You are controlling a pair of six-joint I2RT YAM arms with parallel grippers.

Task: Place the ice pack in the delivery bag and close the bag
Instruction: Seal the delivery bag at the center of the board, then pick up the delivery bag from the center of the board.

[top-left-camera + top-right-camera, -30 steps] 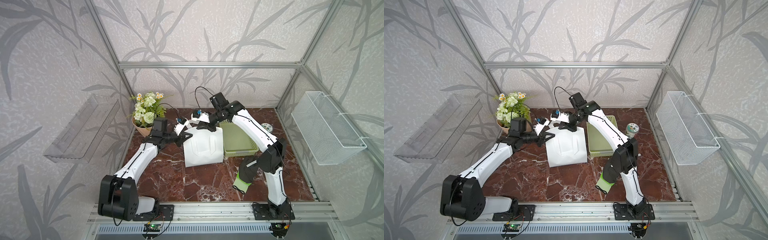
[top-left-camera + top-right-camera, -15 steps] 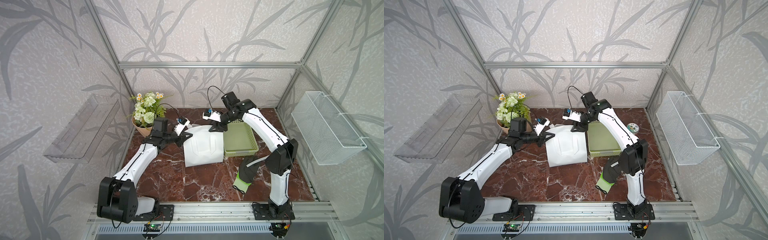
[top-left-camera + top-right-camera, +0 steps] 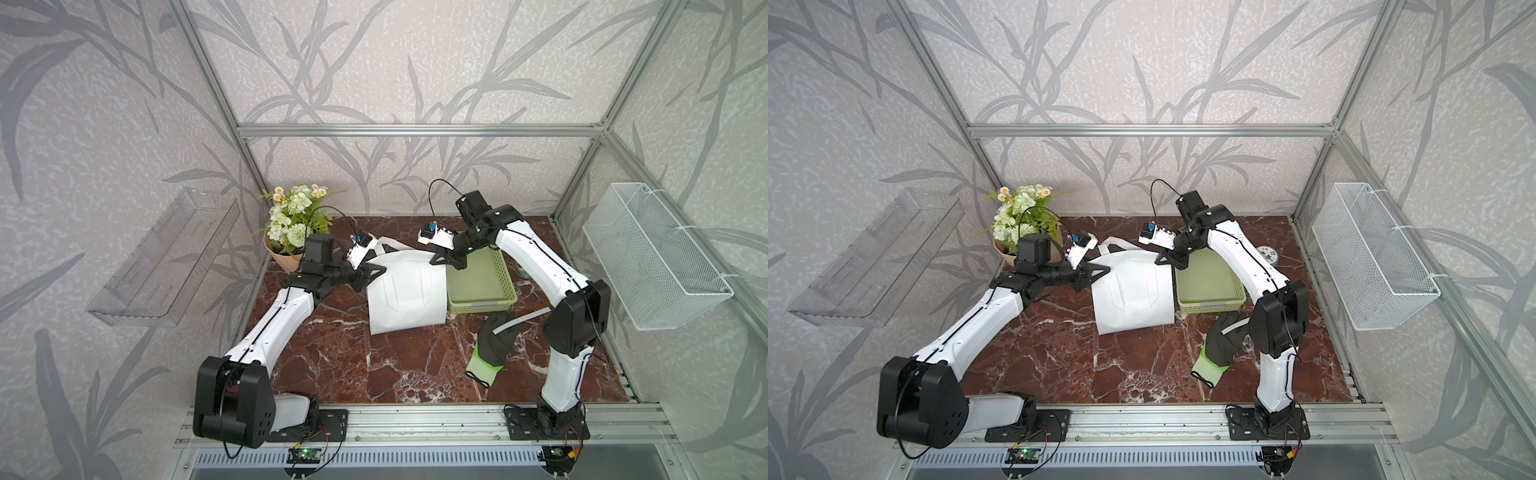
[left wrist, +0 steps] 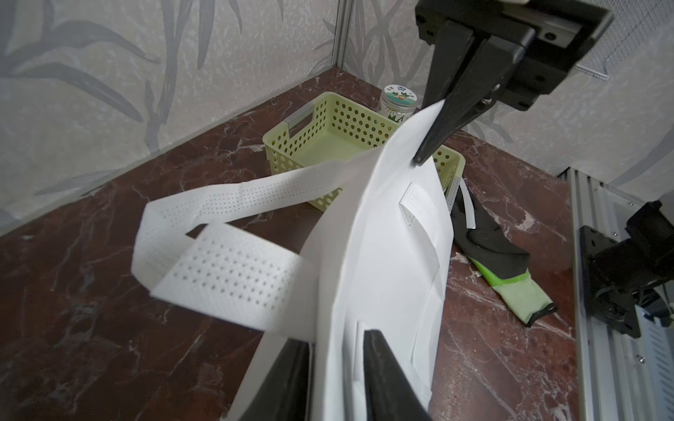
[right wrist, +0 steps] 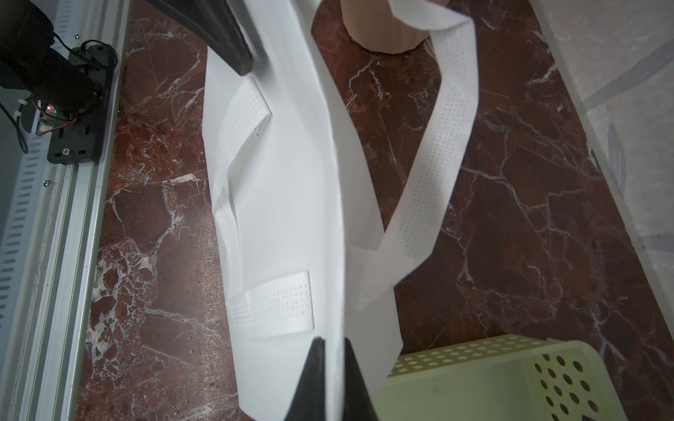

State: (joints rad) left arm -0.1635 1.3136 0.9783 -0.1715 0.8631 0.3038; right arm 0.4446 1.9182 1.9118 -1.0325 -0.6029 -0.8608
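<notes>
The white delivery bag (image 3: pixel 405 295) (image 3: pixel 1133 295) leans flat-sided at the middle of the marble table, its mouth edge raised toward the back. No foil lining shows. My left gripper (image 3: pixel 380 272) (image 4: pixel 335 337) is at the bag's upper left corner, its fingers parted with the bag's rim (image 4: pixel 383 255) between them. My right gripper (image 3: pixel 442 262) (image 5: pixel 330 340) is shut on the thin rim at the upper right corner (image 5: pixel 284 182). A strap handle (image 4: pixel 226 262) loops loose behind the bag. The ice pack is out of view.
A green perforated basket (image 3: pixel 478 306) stands against the bag's right side, with a small jar (image 3: pixel 1266 253) to the right of it. A black and green glove (image 3: pixel 494 340) lies in front of the basket. A flower pot (image 3: pixel 291 224) stands at the back left.
My right gripper slid right along the bag's top, opened, and closed on the right corner of the rim. My left gripper's jaws have parted at the left corner.
</notes>
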